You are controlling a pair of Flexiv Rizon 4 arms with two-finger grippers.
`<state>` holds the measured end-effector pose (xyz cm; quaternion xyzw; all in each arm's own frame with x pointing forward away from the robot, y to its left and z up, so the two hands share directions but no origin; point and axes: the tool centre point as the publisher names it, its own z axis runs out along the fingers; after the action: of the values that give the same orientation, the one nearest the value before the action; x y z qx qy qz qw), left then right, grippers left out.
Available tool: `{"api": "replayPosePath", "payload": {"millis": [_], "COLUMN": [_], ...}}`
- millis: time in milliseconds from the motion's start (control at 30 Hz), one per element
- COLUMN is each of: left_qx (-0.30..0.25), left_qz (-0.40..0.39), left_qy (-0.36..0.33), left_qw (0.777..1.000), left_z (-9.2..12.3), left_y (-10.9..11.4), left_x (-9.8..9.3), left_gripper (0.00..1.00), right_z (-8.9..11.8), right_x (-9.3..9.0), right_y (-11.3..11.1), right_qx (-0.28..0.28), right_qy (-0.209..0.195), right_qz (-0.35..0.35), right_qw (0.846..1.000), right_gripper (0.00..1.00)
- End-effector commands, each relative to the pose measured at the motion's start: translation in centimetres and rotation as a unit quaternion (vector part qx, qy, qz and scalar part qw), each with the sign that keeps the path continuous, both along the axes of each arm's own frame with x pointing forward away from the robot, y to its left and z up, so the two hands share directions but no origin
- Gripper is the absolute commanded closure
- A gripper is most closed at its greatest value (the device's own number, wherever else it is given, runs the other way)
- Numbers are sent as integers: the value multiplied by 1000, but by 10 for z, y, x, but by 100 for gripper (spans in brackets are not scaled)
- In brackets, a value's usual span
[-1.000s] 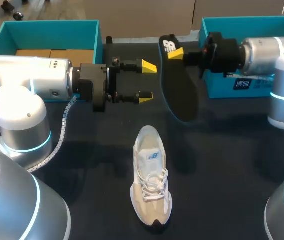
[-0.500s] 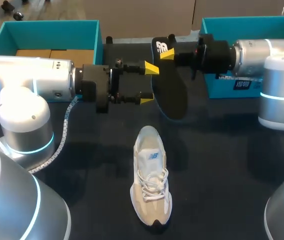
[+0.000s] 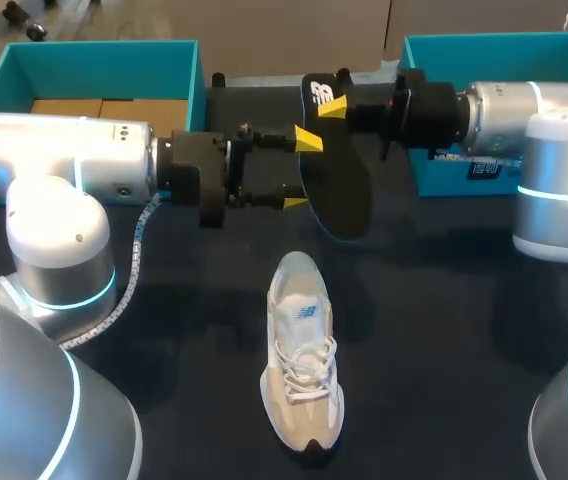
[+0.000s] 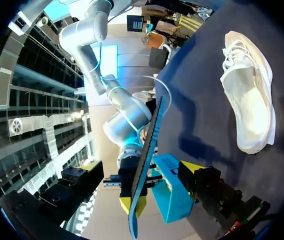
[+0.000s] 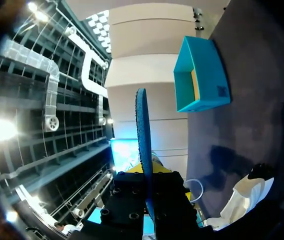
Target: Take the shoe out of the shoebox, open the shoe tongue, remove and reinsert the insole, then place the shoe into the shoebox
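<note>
A white and beige shoe (image 3: 304,362) lies on the dark table, toe towards me, and it shows at the right in the left wrist view (image 4: 249,100). My right gripper (image 3: 330,106) is shut on the heel end of the black insole (image 3: 337,185), which is held roughly flat above the table. My left gripper (image 3: 301,171) stands open at the insole's left edge. In the left wrist view the insole (image 4: 149,150) stands edge-on between the left gripper's (image 4: 147,187) spread fingers, touching neither. In the right wrist view the insole (image 5: 141,125) rises from the right gripper (image 5: 148,175).
A teal shoebox (image 3: 24,70) with cardboard inside stands at the back left. A second teal box (image 3: 434,180) sits at the back right, under my right arm. The shoe (image 5: 242,200) lies to the right of the right gripper in the right wrist view.
My right arm carried the insole leftward to the left gripper. My left gripper edged right, so its open fingers now flank the insole. The shoe has not moved.
</note>
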<state>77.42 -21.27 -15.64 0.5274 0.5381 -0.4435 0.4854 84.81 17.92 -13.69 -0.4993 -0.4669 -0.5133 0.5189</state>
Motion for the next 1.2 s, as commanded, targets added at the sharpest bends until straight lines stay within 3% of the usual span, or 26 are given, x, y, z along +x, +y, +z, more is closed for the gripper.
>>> {"api": "replayPosePath", "payload": {"millis": [33, 200, 300, 867, 1000, 1200], "left_qx": [-3, 0, 4, 22, 28, 35], "left_qz": [11, 28, 30, 33, 33, 33], "left_qy": [-10, -26, -27, -34, -35, -44], "left_qw": [1000, 999, 999, 999, 998, 998], "left_z": [-5, -6, -8, -17, -18, -19], "left_y": [-11, -20, -22, -11, -10, -7], "left_x": [6, 13, 17, 26, 26, 24], "left_gripper": [0, 0, 15, 32, 49, 45], "right_z": [-5, -9, -9, -9, -9, -9], "right_x": [0, -3, -3, -3, -3, -3], "right_y": [7, 8, 8, 8, 8, 8], "right_qx": [4, 7, 7, 7, 7, 7], "right_qy": [3, 8, 8, 8, 8, 8], "right_qz": [-3, -5, -5, -5, -5, -5], "right_qw": [1000, 1000, 1000, 1000, 1000, 1000], "right_gripper": [100, 100, 100, 100, 100, 100]}}
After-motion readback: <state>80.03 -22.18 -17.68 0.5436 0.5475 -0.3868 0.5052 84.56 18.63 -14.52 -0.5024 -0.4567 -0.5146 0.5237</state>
